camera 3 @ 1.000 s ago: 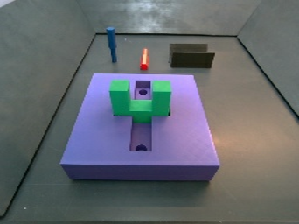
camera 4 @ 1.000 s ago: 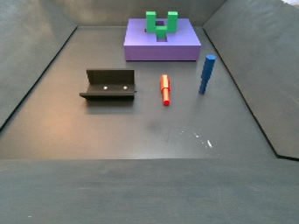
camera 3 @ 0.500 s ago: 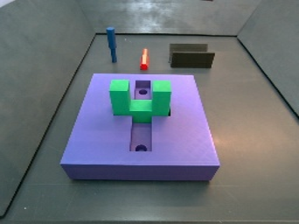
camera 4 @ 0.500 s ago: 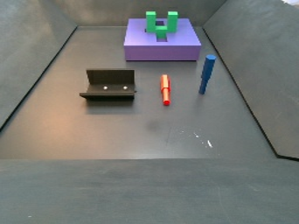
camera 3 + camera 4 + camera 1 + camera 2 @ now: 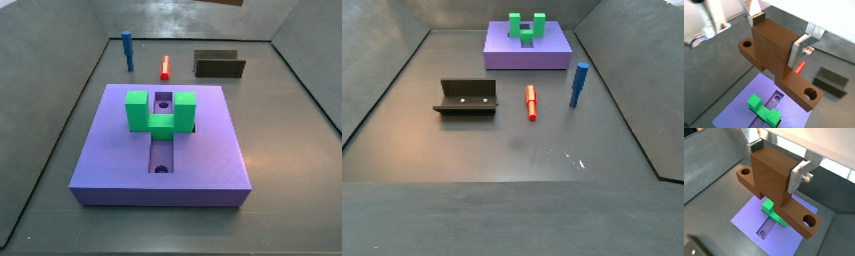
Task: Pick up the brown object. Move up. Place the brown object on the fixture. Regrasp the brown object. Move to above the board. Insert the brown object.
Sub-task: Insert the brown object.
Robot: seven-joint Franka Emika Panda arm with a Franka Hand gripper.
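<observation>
Two flat silver fingers point(image 5: 809, 40) of the gripper point(image 5: 777, 34) clamp a brown cross-shaped block with round holes in its arm ends point(image 5: 774, 51) point(image 5: 774, 175), held high above the large purple slab board point(image 5: 751, 218) point(image 5: 160, 150), on which a green U-shaped block point(image 5: 159, 111) point(image 5: 527, 26) stands. On the floor, well apart, sit the dark L-shaped fixture point(image 5: 466, 97), a red peg point(image 5: 531, 101) and a blue peg point(image 5: 579, 84).

My gripper point(image 5: 781, 36) out of frame in both side views; only brown sliver at top edge point(image 5: 225, 2). Brown object point(image 5: 774, 180) hid part of board point(image 5: 754, 220) and green block point(image 5: 769, 208) in wrist view. Finger point(image 5: 802, 48) tops cut off by frame edge. Fixture point(image 5: 831, 82) partly cropped.
</observation>
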